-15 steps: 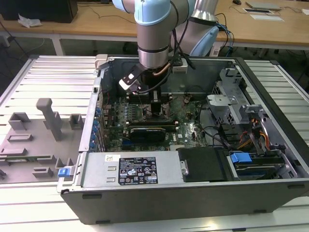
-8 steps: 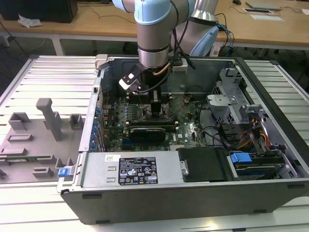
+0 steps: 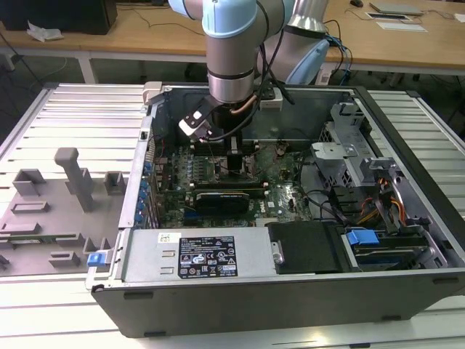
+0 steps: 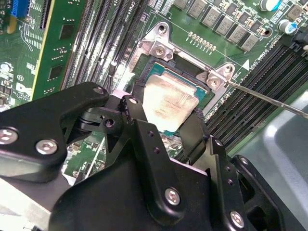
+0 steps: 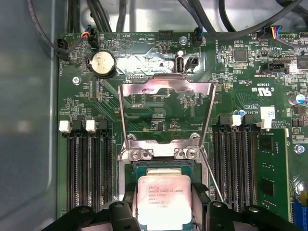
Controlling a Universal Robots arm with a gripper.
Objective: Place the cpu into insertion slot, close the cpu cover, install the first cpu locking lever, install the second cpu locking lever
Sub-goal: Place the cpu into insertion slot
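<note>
Gripper pinches the cpu by two opposite edges, right at the insertion slot. We can't tell if it's seated. The cpu cover stands open and the locking lever is unlatched. Cover and both levers are not yet done.

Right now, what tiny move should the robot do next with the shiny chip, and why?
Probably lower it gently, straight down. The end effector grips the cpu by two edges, right over the insertion slot, and I cannot tell that the chip lies flat in it yet. The cpu cover is swung open, so nothing seems to block the way.
</note>
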